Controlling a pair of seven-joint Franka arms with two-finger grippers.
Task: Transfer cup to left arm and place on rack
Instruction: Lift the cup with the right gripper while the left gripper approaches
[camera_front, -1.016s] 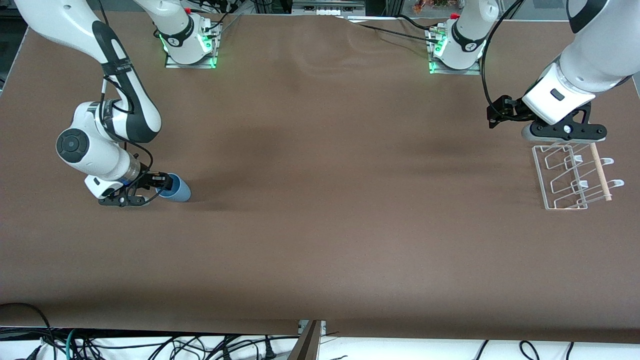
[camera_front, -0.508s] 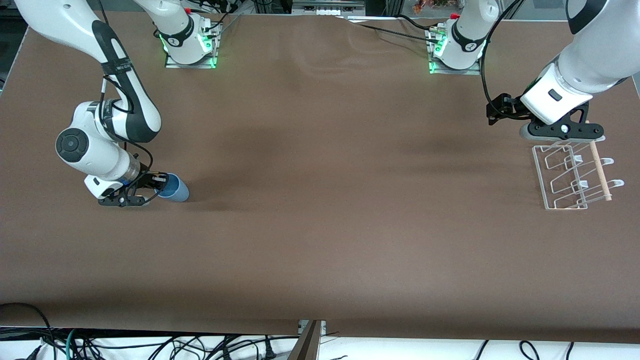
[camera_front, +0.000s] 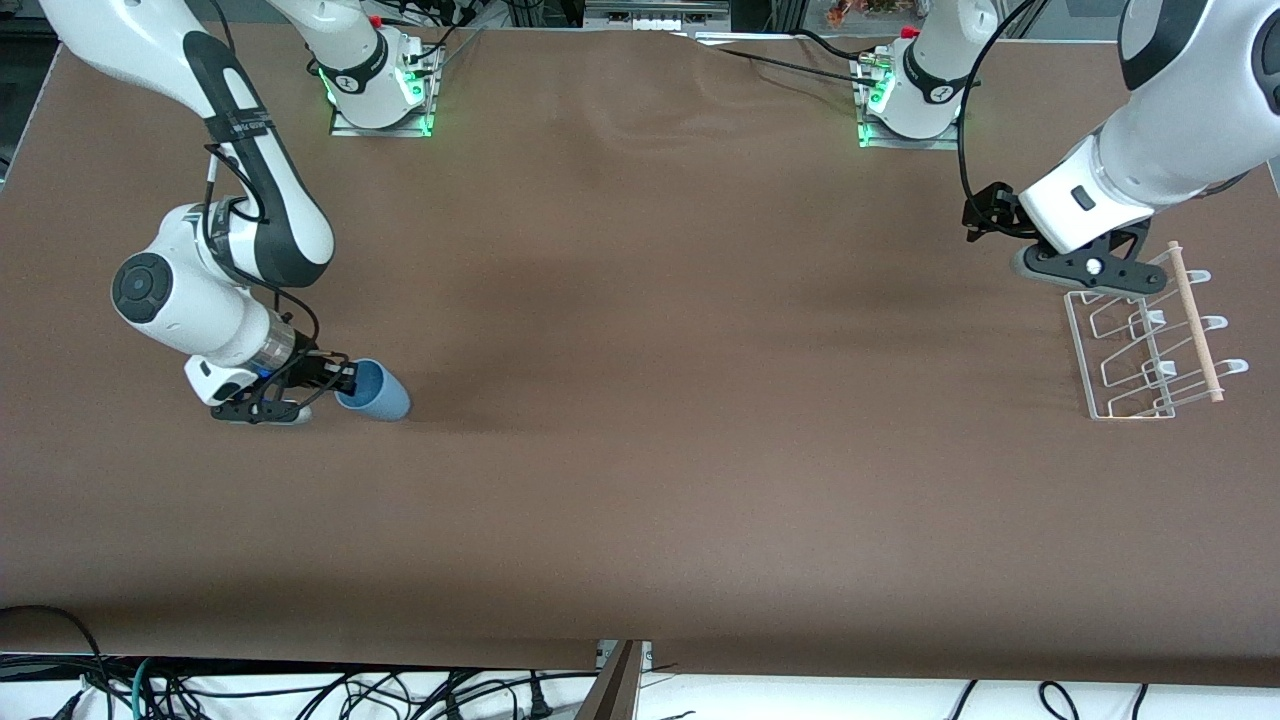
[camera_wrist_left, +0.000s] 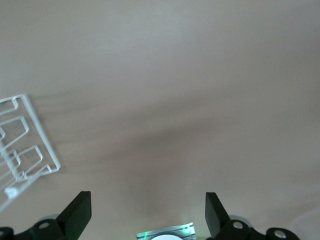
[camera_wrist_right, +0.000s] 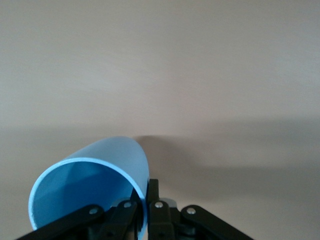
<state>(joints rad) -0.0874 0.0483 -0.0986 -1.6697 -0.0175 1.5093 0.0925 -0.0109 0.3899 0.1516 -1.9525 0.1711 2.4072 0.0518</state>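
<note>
Your right claw (camera_front: 335, 381) pinches the cup's (camera_front: 375, 392) rim (cup tipped sideways) above the worktop's (camera_front: 640, 450) right-arm end. Carry it level toward the middle; left claw (camera_wrist_left: 145, 215) hangs wide open, empty, over the rack (camera_front: 1140, 340).

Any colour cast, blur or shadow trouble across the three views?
Front view: brown table evenly lit, soft dark bands mid-table, green base lights. Left wrist view: table washed pale, clear wire-frame rack sharp, open left claw. Right wrist view: same pale cast; light-blue plastic cup pinched at its rim by right claw, soft shadow beside it.
</note>
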